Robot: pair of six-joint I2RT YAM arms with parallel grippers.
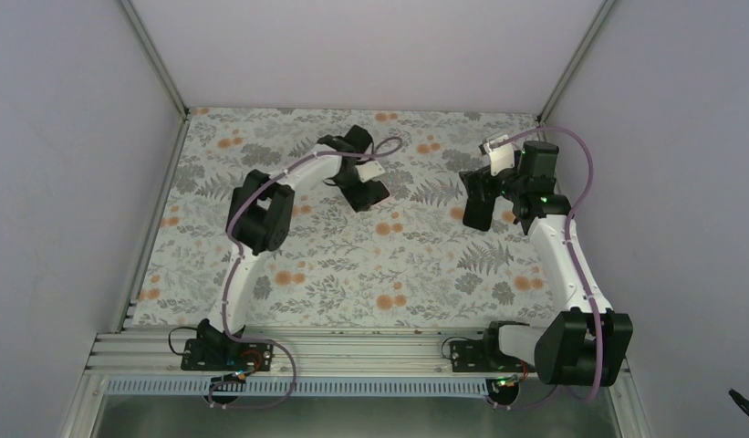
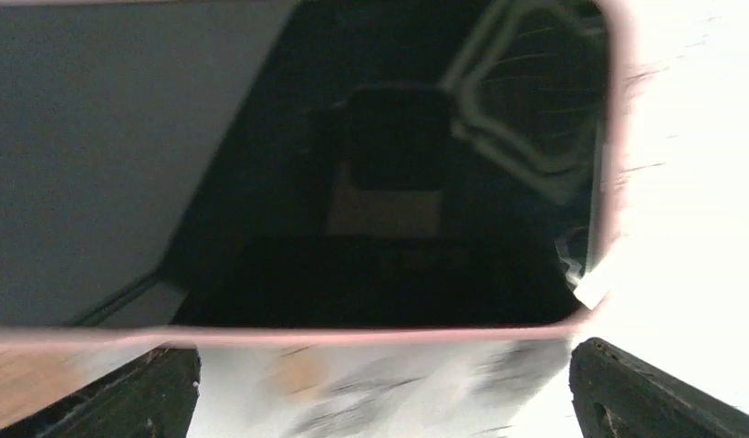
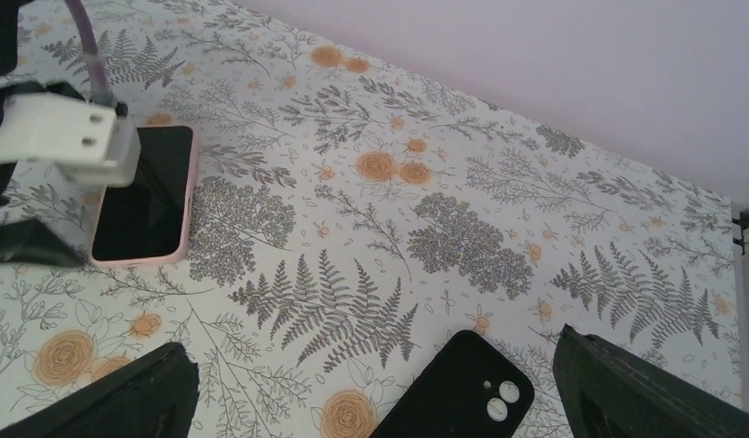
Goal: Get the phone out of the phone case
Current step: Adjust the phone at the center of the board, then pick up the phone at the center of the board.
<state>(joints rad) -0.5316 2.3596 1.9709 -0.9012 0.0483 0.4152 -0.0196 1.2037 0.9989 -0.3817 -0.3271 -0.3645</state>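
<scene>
The phone [image 2: 379,182], glossy black, sits inside the salmon-pink phone case [image 2: 352,335] and fills most of the left wrist view, close under the camera. My left gripper [image 2: 389,401] hovers open just short of the case's near end, its fingers [image 2: 142,397] less wide apart than the case edge before them and not touching it. From the right wrist view, the phone [image 3: 147,196] lies flat, screen up, with the case's rim [image 3: 190,196] framing it, partly behind the left gripper's white mount. My right gripper [image 3: 375,406] is open and empty. In the top view the left gripper [image 1: 366,192] hides part of the phone.
A second, all-black phone [image 3: 457,392] lies back up with two lenses showing, between the right gripper's fingers and low in its view. The floral tablecloth [image 1: 352,265] covers the table. Grey walls enclose the back and sides. The right gripper [image 1: 478,210] hangs at the right.
</scene>
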